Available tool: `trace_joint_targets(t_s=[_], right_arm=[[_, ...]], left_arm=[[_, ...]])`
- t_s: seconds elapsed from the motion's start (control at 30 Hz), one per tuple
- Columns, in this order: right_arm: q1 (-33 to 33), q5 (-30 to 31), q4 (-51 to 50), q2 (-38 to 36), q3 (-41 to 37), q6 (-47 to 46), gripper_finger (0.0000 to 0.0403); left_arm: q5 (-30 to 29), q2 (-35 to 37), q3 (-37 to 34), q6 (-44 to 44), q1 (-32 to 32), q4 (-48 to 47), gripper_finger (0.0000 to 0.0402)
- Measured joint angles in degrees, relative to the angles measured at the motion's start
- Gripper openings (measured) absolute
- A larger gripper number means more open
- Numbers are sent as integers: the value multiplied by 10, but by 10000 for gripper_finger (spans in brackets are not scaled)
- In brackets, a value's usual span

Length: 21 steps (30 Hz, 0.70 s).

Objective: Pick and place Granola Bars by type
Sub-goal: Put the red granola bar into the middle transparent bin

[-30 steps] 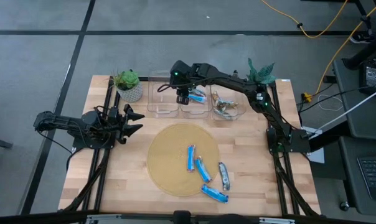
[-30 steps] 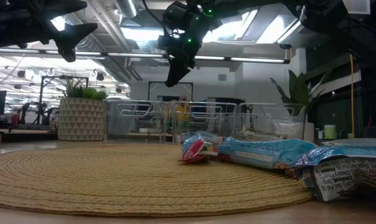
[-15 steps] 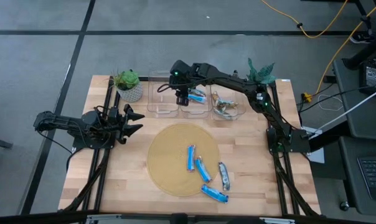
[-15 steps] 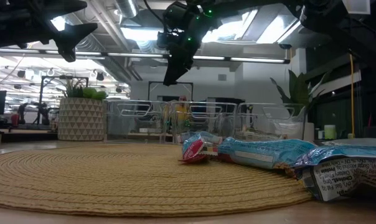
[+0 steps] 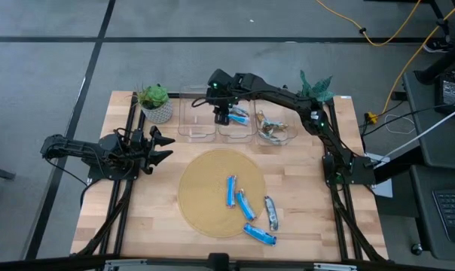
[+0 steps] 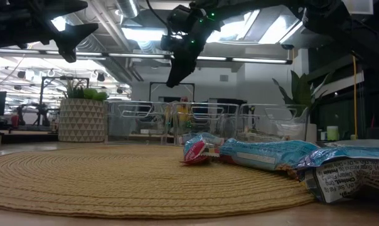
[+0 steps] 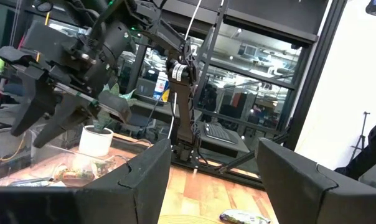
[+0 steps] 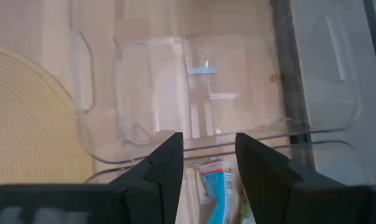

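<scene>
The right gripper (image 5: 221,118), jaws parted narrowly and holding nothing, is hovering over the clear bins (image 5: 216,134) in the upper middle of the high view, above a blue bar (image 5: 239,116) lying in the middle bin. The left gripper (image 5: 161,146), jaws spread wide and empty, is waiting at the left edge of the worktop (image 5: 310,188). The remaining granola bars (image 5: 248,208) are lying on and just beside the round woven mat (image 5: 197,188), toward the bottom of the frame from the right jaws, their long axes mostly running top to bottom, and the right arm is probably the nearer.

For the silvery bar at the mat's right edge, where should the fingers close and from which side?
Judging from the high view, the silvery bar lies flat, long axis running roughly toward and away from the bins. Come straight down and close the fingers across its narrow middle; the nearest blue bar lies apart, leaving room.
</scene>
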State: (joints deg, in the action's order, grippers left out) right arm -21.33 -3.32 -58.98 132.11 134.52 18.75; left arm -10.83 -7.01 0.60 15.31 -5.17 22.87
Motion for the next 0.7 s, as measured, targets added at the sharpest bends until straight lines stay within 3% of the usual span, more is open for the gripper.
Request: trace_joint_targets(t_s=[0.7], right_arm=[[26, -29, -34, 0, 0, -1, 149]], left_arm=[[0, 0, 0, 0, 0, 0, 226]])
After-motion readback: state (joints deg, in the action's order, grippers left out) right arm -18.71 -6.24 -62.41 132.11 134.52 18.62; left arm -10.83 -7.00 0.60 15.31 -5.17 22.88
